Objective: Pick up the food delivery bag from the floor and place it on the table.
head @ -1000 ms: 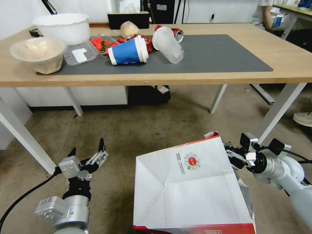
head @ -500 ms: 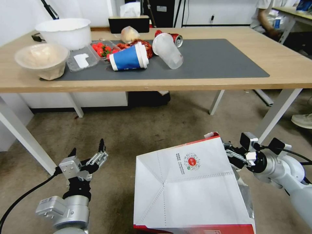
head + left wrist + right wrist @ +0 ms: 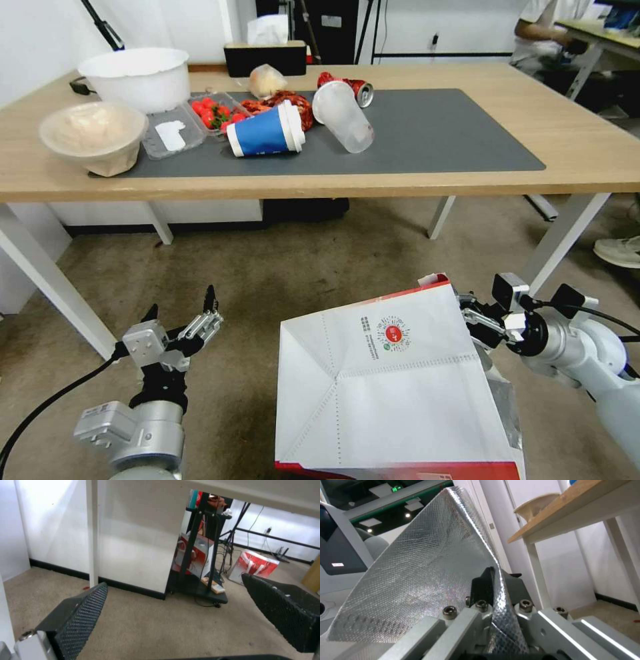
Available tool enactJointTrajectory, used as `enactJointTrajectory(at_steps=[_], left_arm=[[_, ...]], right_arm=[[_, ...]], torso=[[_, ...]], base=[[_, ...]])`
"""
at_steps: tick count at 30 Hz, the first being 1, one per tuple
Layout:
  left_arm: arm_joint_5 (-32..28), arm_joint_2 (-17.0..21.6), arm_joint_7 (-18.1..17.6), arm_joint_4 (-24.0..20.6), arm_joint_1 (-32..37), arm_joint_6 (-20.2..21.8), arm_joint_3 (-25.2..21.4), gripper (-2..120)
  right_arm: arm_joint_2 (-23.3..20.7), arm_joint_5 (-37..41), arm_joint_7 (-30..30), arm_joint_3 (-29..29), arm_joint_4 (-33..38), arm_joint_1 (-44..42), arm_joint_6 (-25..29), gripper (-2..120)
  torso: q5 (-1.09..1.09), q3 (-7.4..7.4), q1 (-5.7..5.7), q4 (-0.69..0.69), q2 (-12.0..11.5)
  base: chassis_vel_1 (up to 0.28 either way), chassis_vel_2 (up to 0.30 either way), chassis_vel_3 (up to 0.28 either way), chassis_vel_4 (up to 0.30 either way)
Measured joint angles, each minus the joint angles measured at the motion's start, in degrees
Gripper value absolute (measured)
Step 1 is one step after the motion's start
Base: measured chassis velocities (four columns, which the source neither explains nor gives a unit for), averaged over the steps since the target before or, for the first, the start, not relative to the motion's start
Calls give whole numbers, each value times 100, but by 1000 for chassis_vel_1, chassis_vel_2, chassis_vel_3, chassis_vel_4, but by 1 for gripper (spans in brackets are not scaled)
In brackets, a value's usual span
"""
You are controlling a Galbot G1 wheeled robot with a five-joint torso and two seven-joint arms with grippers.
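The food delivery bag (image 3: 393, 393), white with a red edge and a round red logo, hangs tilted low in the head view, in front of the table (image 3: 587, 147). My right gripper (image 3: 470, 320) is shut on the bag's upper right rim. In the right wrist view its jaws pinch the bag's silver foil lining (image 3: 430, 562). My left gripper (image 3: 180, 317) hangs open over the carpeted floor (image 3: 300, 267), left of the bag and apart from it. Its black fingers (image 3: 83, 615) stand wide apart with only carpet between them.
On the table's grey mat (image 3: 433, 133) lie a blue cup (image 3: 265, 131) and a clear cup (image 3: 343, 115), with two bowls (image 3: 93, 130), a strawberry tray (image 3: 213, 113) and a can behind. White table legs (image 3: 567, 237) stand at left and right. A shoe (image 3: 617, 250) rests at far right.
The whole head picture has shifted: the table sits lower in it, so the camera has moved. The bag and both grippers keep the same place in the picture.
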Motion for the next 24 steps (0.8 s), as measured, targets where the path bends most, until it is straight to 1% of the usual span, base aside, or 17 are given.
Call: enactJointTrajectory(at_steps=[1,4,5,8,18,20,24], left_arm=[[0,0,0,0,0,0,0,100],[-23,20,-19,3,-13,12,-10,100],[-23,20,-19,3,-13,12,-10,100],[-29,21,-23,7,-21,20,-12,100],[-30,18,-24,17,-28,22,-24,100],[-39,22,-27,17,-31,22,-33,100],[-41,21,-28,16,-32,22,-36,100]], right_arm=[[0,0,0,0,0,0,0,0],[9,-10,-5,9,-3,0,4,0],[9,-10,-5,9,-3,0,4,0],[10,-17,-8,14,-5,0,5,0],[9,-22,-17,22,-16,6,11,0],[5,-22,-18,23,-14,20,12,0],[2,-22,-17,24,-5,27,13,0]], torso=[[0,0,0,0,0],[-1,76,34,0,109],[-1,76,34,0,109],[0,141,56,0,197],[0,268,117,0,385],[0,331,138,0,468],[0,391,168,0,557]], base=[[0,0,0,0],[0,0,0,0],[0,0,0,0],[0,0,0,0],[0,0,0,0],[0,0,0,0],[0,0,0,0]])
